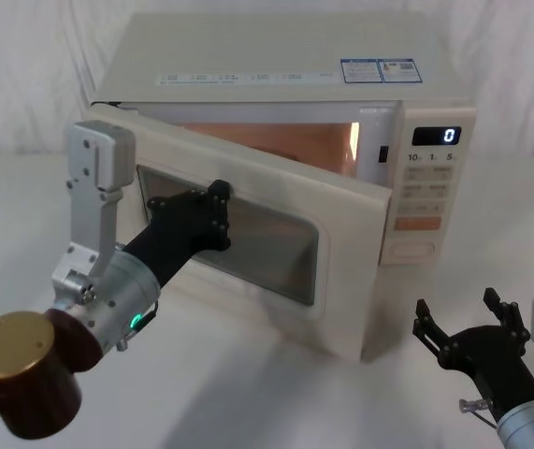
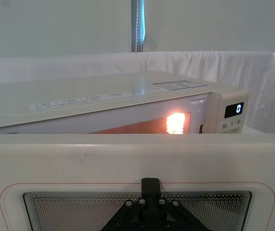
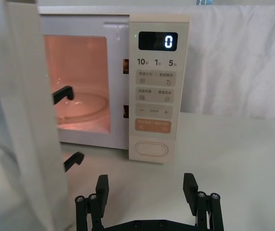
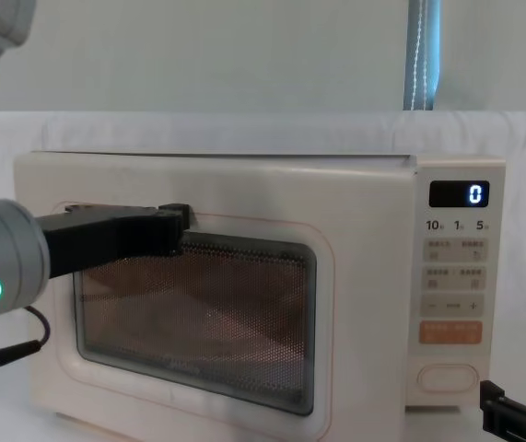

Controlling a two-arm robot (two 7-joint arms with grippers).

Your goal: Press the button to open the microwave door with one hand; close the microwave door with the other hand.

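Note:
The microwave door (image 1: 351, 267) stands partly open, swung out toward me on its left hinge, and the oven cavity glows orange behind it. My left gripper (image 1: 218, 217) is shut, with its tip against the door's dark window (image 2: 79, 211); the chest view shows the same contact by the left gripper (image 4: 178, 226) high on the window. The button (image 1: 410, 251) sits at the bottom of the control panel. My right gripper (image 1: 461, 314) hovers open low in front of the panel, facing the button (image 3: 151, 149) and a short way from it. The right wrist view shows the door (image 3: 31, 120) edge-on.
The microwave (image 1: 276, 56) stands on a table draped in white cloth (image 1: 276, 402), with white curtains behind. Its display (image 3: 157, 41) reads 0. An orange key (image 3: 152, 126) lies just above the button. A brown cylinder with a gold top (image 1: 14, 369) sits at the near left.

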